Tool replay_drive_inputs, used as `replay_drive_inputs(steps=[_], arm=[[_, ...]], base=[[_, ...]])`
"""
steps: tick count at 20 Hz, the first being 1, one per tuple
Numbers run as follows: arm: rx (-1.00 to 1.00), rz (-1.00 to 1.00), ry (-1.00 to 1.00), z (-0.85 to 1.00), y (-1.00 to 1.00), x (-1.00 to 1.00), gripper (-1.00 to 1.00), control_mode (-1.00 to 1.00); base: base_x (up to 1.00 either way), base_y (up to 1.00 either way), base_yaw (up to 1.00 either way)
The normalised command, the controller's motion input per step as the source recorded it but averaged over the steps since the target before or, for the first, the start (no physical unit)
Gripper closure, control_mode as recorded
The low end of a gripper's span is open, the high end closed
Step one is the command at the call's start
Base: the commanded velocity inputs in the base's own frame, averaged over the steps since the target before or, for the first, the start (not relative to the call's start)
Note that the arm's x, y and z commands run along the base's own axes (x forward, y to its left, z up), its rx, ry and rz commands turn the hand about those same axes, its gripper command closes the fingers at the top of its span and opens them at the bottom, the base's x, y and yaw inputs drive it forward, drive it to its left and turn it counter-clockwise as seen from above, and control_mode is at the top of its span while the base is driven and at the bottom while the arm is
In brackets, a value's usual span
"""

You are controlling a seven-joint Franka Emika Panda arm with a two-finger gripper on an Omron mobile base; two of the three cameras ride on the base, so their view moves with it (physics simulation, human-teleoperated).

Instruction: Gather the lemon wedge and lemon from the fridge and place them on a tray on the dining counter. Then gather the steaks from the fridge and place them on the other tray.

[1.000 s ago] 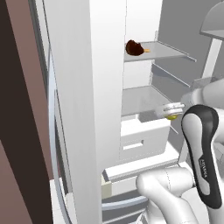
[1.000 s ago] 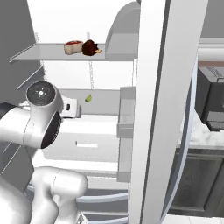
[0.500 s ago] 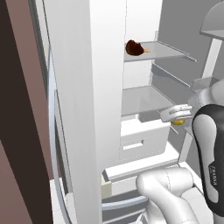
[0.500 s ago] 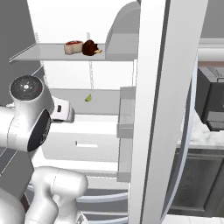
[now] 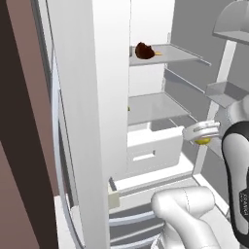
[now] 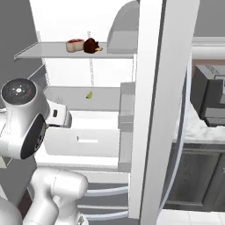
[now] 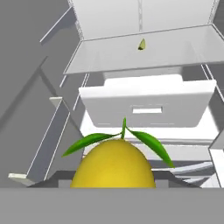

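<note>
Holding the lemon (image 7: 113, 164) between its fingers, the gripper (image 5: 202, 138) sits out in front of the open fridge (image 5: 160, 92), at about four o'clock in the left base view, with a sliver of yellow showing under the white hand. In the hand view the fruit crowds the six o'clock edge, its two green leaves spreading toward nine and three o'clock and its stem pointing up at twelve; the fingertips themselves are hidden behind it, so the grasp is read from the fruit riding with the hand rather than from seen contact.

The lemon wedge (image 7: 141, 44) lies on the middle shelf (image 7: 144, 54), at twelve o'clock from the held fruit in the hand view, well apart from it and beyond the pulled-out white drawer (image 7: 146, 107). In the right base view the same wedge (image 6: 89, 94) rests alone on that shelf, with the steaks (image 6: 83, 45) one shelf above at about eleven o'clock.

Judging from this, the wedge sits straight ahead and deeper into the fridge, whereas the tray on the dining counter is elsewhere, so the loaded hand probably has to leave the fridge first. The wedge is too small to tell its long axis.
</note>
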Motion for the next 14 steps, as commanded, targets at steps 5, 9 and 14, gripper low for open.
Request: replay_drive_inputs(steps=[5, 9, 14], arm=[[0.0, 0.0, 0.0, 0.0, 0.0, 0.0, 1.0, 1.0], [0.0, 0.0, 0.0, 0.0, 0.0, 0.0, 1.0, 1.0], [0.0, 0.0, 0.0, 0.0, 0.0, 0.0, 1.0, 1.0]], base=[[-0.73, 0.01, -0.16], [-0.65, 0.06, -0.24], [-0.57, 0.25, -0.3]])
